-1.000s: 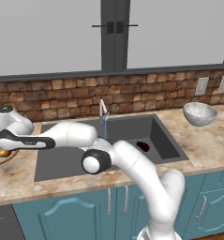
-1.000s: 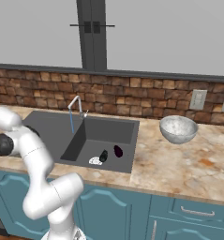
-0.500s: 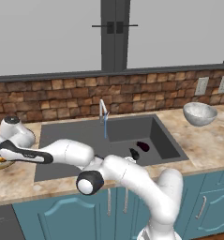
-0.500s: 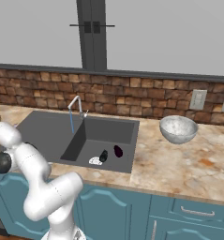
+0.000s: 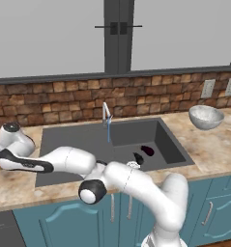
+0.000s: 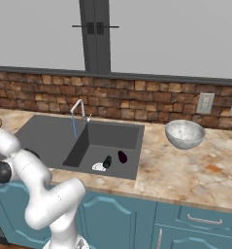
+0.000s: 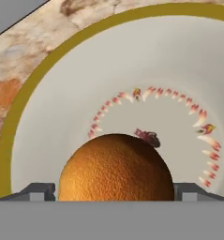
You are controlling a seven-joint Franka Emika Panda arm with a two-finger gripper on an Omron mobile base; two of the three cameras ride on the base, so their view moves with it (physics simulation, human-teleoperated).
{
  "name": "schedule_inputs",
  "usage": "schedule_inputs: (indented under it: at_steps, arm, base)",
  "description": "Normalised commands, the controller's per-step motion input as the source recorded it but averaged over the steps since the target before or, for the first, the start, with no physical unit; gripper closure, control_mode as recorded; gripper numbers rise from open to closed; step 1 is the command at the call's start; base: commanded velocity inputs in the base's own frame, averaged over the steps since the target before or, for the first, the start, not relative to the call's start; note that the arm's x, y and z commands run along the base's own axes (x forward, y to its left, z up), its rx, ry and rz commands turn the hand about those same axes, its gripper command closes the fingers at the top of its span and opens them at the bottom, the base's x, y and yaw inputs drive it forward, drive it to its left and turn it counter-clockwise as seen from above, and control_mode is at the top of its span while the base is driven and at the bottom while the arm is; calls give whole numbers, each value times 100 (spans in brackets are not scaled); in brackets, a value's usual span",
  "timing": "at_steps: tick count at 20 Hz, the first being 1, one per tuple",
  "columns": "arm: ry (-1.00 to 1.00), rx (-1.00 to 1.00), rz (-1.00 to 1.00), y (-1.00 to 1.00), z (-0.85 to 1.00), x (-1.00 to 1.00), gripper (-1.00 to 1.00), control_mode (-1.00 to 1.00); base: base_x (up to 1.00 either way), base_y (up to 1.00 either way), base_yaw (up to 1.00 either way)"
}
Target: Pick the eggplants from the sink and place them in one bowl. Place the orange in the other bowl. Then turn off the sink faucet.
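Orange (image 7: 116, 168) sits inside tan-rimmed bowl (image 7: 19, 108), between fingers (image 7: 37, 191); fingers spread apart, flanking it. Two eggplants (image 6: 107, 161) in sink (image 5: 83, 140) by drain. Speckled bowl (image 6: 184, 133) on countertop, right.

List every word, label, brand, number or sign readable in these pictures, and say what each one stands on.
None: no readable text in any view.
The shallow bowl under the orange carries a ring of small red and white marks and a dark red blot; these are decoration, not letters.
The wall outlets on the brick backsplash are blank.
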Motion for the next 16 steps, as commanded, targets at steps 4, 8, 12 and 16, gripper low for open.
schedule_inputs:
  at_steps: [4,8,12,16]
  arm:
    - [16,-17,0,16,79,20,-100,-100]
    - [16,-13,0,1,80,20,-100,-100]
    - [8,-12,0,0,77,4,-100,-100]
    - [2,-10,0,0,83,0,-100,-100]
  base:
    - [0,0,0]
    - [0,0,0]
    - [0,0,0]
    - [0,0,0]
